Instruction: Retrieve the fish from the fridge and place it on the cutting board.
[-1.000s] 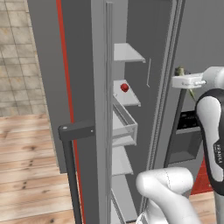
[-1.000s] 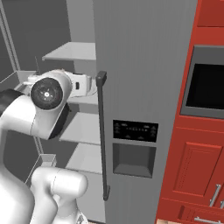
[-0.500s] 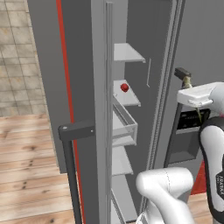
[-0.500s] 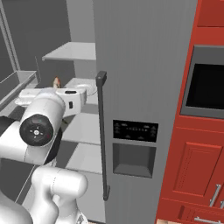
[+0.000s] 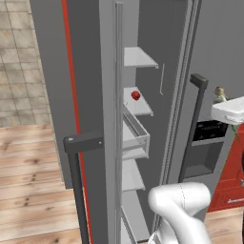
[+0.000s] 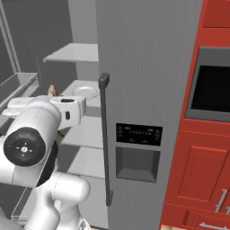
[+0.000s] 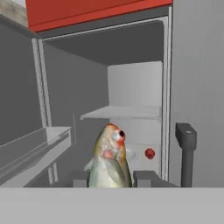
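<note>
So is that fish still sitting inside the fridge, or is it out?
Out. In the hand view the fish stands head-up between the tool's fingers, with the fridge's open compartment and shelves behind it.

One base camera sits behind the arm on its left, close to the open fridge [image 5: 143, 119], looking along the door edge into the shelves. The other sits on its right, facing the shut door's front. The hand camera looks straight in. All three share the shelves.
</note>
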Robot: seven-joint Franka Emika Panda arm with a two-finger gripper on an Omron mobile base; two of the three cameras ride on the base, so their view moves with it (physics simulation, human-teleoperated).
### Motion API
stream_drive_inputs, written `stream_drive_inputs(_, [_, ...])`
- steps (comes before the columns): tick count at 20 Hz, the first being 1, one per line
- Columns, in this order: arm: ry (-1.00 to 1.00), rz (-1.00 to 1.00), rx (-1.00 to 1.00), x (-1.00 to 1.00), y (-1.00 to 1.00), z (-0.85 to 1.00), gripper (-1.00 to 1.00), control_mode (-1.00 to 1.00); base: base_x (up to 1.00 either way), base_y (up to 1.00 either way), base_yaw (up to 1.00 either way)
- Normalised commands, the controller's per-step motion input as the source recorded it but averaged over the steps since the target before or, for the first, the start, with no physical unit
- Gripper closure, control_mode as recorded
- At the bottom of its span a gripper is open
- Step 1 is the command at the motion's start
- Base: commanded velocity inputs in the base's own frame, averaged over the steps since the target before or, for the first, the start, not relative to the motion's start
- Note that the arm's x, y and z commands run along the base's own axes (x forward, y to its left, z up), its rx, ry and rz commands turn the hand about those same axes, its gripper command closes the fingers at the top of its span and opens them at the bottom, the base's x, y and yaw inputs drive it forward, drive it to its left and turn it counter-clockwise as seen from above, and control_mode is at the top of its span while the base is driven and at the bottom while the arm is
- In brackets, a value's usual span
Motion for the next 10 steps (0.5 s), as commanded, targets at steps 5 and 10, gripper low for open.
stream_drive_inputs(5, [0.01, 0.01, 0.0, -0.14, 0.0, -0.04, 1.0, 1.0, -0.8, -0.16, 0.07])
stream_drive_inputs(10, [0.0, 0.0, 0.0, 0.0, 0.0, 0.0, 1.0, 1.0, -1.0, -0.24, 0.23])
